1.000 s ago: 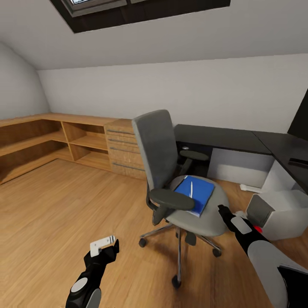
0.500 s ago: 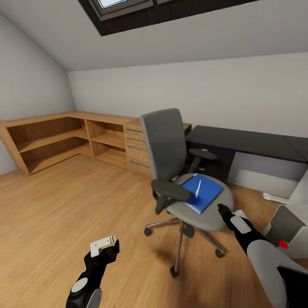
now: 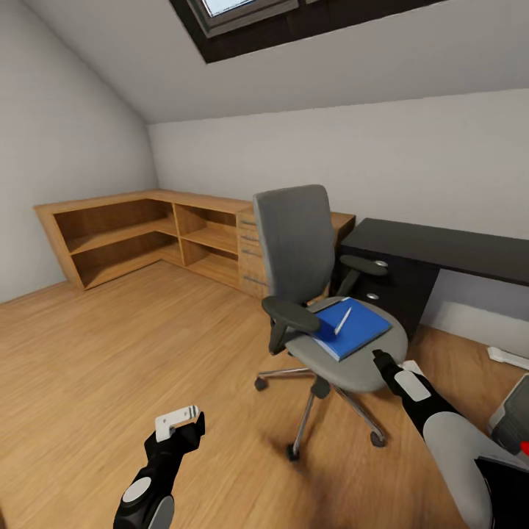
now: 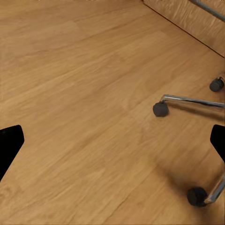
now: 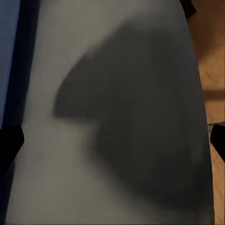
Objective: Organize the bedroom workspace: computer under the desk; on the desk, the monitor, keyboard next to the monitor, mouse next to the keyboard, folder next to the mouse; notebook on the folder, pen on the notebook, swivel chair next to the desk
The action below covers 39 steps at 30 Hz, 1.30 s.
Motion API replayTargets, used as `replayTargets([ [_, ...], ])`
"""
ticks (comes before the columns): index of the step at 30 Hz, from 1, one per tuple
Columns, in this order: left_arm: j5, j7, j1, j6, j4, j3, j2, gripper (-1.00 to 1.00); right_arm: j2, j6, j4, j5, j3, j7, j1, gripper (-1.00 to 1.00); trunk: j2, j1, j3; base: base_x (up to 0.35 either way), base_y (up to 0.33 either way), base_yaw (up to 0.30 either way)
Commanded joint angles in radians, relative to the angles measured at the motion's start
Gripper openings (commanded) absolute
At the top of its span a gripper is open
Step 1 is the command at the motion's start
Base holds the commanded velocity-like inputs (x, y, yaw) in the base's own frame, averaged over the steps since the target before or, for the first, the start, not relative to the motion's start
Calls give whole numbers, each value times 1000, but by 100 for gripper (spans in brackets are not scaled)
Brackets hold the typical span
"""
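wood floor (image 3: 110, 345) | swivel chair (image 3: 323, 294) – blue notebook (image 3: 351, 328), pen (image 3: 342, 320) on seat | both pincers – spread, empty

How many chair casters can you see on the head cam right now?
3: one at the base's left, one nearest the camera, one at right. Others may hide behind the swivel chair column.

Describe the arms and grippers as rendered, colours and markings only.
In the head view the left gripper is black with a white plate beside its fingers; the forearm behind it is black with a pale grey round patch. The right gripper is black too, with a light grey panel behind it, then a grey sleeve-like forearm segment and a black upper section. No cables visible. In both wrist views the fingertips are plain black.
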State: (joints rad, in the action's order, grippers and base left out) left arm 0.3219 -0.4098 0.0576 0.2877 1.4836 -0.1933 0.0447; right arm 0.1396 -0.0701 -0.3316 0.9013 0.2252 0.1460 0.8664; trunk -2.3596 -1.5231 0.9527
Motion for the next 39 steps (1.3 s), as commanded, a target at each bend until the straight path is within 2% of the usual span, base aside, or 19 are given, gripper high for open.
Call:
replayTargets([
  [1,8,-7,1,3,1,-2,0,100,0,-5,-3,6,2,3,0,100,0,0,1,271,0,15],
  [19,8,-6,1,2,2,-10,0,100,0,-3,-3,5,0,4,0,100,0,0,1,24,0,1],
  [39,8,-7,1,2,1,-14,1,100,0,-4,-3,4,0,2,0,100,140,76,-62,0,0,-14],
])
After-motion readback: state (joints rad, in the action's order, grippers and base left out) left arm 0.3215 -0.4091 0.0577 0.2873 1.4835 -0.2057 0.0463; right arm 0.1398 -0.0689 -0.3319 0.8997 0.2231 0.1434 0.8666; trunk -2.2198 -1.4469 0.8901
